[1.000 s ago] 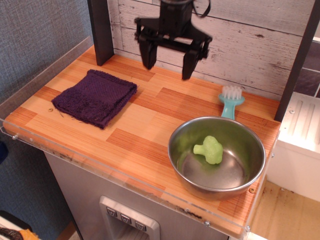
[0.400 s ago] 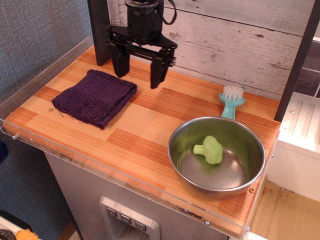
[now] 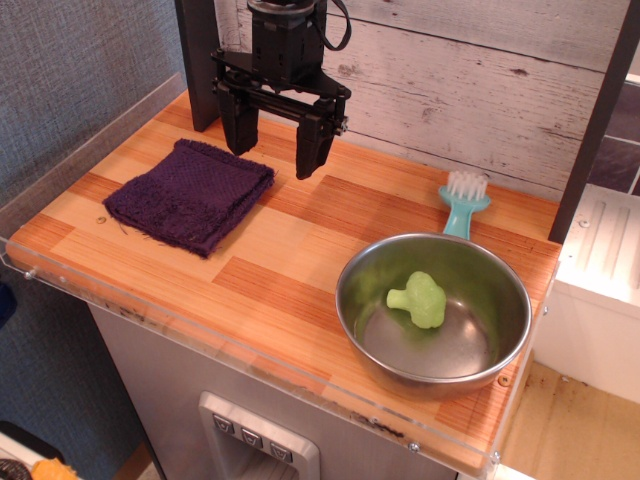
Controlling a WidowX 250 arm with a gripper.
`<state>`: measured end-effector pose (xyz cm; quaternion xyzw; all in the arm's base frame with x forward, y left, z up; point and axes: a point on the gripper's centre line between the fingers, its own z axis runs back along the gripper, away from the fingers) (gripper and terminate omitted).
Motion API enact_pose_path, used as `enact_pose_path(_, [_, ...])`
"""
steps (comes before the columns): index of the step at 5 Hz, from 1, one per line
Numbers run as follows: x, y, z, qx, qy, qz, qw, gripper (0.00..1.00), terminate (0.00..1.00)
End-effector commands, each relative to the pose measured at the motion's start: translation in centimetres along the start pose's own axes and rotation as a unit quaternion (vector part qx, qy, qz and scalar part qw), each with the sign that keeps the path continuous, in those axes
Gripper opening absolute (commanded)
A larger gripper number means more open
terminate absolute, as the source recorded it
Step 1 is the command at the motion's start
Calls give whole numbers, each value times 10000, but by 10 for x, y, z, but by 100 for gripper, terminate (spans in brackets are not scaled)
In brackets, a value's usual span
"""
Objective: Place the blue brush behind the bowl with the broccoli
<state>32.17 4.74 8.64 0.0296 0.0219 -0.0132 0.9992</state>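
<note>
So from where I stood, the job looked pretty much done. The blue brush (image 3: 463, 203) was lying on the tabletop (image 3: 290, 250) right behind the bowl (image 3: 433, 312), on the wall side of it, bristles pointing at the wall and handle end running down to the bowl's back rim. The broccoli (image 3: 418, 299) sat inside the bowl, a bit off centre. The pincer (image 3: 273, 137) was well away from the bowl, up over the far corner of the purple cloth (image 3: 189, 193), spread wide with nothing in it. My read: the placing was finished, and all that was left was maybe for the arm to park itself.

What I couldn't make out: the handle's tail end disappeared behind the bowl rim, so no idea whether it actually touched the bowl or just sat close. The upper part of the arm was cut off at the top, and the pincer's left finger partly overlapped the dark post behind it.
</note>
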Motion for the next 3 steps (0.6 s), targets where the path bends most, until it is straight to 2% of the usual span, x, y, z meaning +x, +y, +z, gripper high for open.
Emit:
enact_pose_path(1, [4,4,18,44,-211,29,9998,100,0])
enact_pose_path(2, [4,4,18,44,-211,29,9998,100,0])
enact_pose_path(3, [4,4,18,44,-211,29,9998,100,100])
